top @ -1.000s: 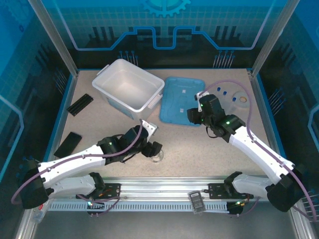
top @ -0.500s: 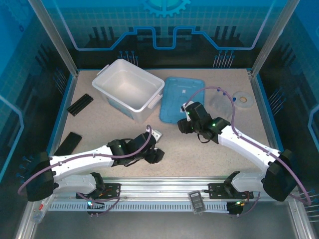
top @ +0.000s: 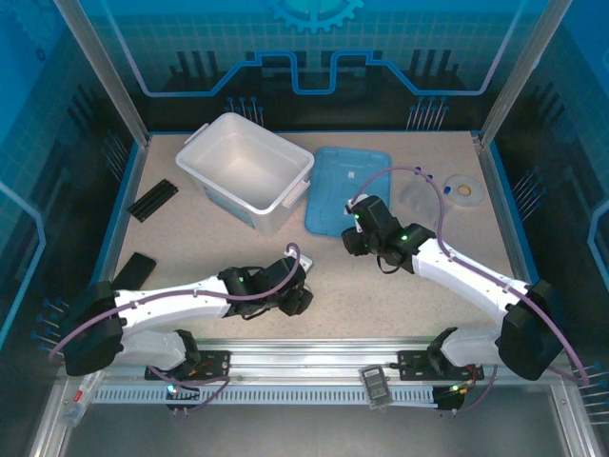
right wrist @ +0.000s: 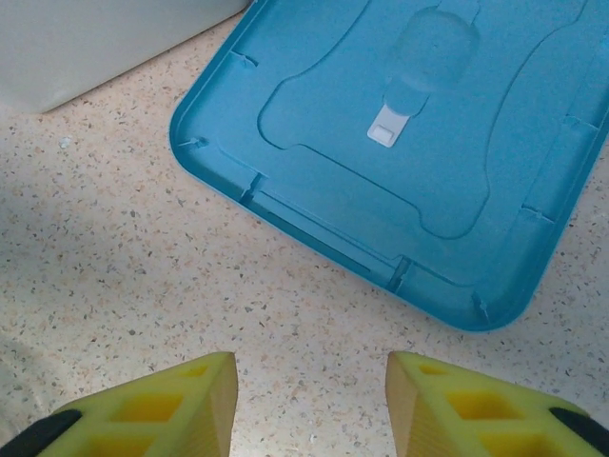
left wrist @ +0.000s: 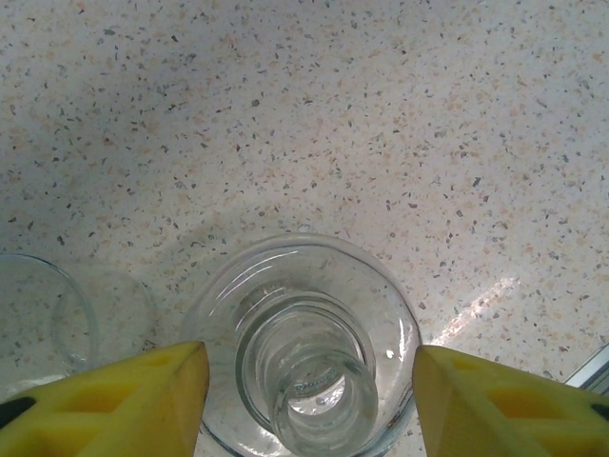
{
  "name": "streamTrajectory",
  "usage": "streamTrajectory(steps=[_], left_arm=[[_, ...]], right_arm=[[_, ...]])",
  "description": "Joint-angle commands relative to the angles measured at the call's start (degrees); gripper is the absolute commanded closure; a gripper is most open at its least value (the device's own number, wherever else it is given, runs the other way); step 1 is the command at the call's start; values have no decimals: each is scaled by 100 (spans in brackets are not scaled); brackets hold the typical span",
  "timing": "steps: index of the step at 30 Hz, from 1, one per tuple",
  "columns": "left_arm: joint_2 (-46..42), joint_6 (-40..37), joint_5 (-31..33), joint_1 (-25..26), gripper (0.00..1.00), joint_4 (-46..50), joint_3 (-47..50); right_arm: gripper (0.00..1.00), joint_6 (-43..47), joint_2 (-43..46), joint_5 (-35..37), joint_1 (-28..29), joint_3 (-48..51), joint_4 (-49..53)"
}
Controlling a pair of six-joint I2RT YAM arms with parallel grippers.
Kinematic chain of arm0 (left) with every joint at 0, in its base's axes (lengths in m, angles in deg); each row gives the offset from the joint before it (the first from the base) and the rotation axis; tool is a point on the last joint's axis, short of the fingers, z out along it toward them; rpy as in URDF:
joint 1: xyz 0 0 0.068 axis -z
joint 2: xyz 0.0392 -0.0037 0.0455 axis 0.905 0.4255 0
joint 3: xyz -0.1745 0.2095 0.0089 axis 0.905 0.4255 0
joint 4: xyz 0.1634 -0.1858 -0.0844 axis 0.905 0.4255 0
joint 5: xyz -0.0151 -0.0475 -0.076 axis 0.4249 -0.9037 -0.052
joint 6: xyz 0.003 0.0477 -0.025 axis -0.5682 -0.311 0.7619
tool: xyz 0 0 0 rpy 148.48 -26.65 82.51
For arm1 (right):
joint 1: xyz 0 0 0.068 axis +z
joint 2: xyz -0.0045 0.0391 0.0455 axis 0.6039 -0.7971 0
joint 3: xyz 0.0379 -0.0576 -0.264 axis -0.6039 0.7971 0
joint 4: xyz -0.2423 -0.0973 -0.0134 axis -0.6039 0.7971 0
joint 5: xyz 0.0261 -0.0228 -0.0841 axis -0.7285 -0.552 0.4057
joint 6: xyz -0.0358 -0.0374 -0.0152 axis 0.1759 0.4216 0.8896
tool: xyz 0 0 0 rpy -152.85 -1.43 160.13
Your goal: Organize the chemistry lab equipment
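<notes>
The left pincer [left wrist: 309,381] hangs low over the worktop [left wrist: 381,114], near the middle of its near edge. Its yellow fingers [left wrist: 143,400] are spread wide on either side of a clear flask [left wrist: 303,343]. The flask stands upright between them. The glass looks just clear of both fingers, though the bottom of the wrist view cuts this off. A beaker [left wrist: 33,319] stands just beside the flask.

The right pincer [right wrist: 309,390] is wide too, with nothing between its fingers. It is over bare worktop just off one corner of a blue tray [right wrist: 409,162]. The tray lies in the far half, beside a white bin [top: 245,169] toward the far left corner. Toward the far right corner sits what may be a clear dish [top: 417,197], near a tape ring [top: 463,190].
</notes>
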Motion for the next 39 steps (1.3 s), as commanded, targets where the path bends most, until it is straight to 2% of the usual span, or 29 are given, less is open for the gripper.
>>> streamTrajectory(steps=[1,13,24,31,39], left_arm=[[90,-28,173,39,44,18,-120],[152,-155,264,61,60,-27,-193],[165,-314,174,69,84,-60,-350],[112,-434,161,63,89,28,-552],[68,-735,332,52,90,307,-1134]], right_arm=[[55,73,-57,127,87,-150,36],[56,91,-111,224,73,-214,71],[56,145,-57,248,33,-245,107],[56,187,45,241,-40,-247,150],[56,197,187,180,-209,-282,273]])
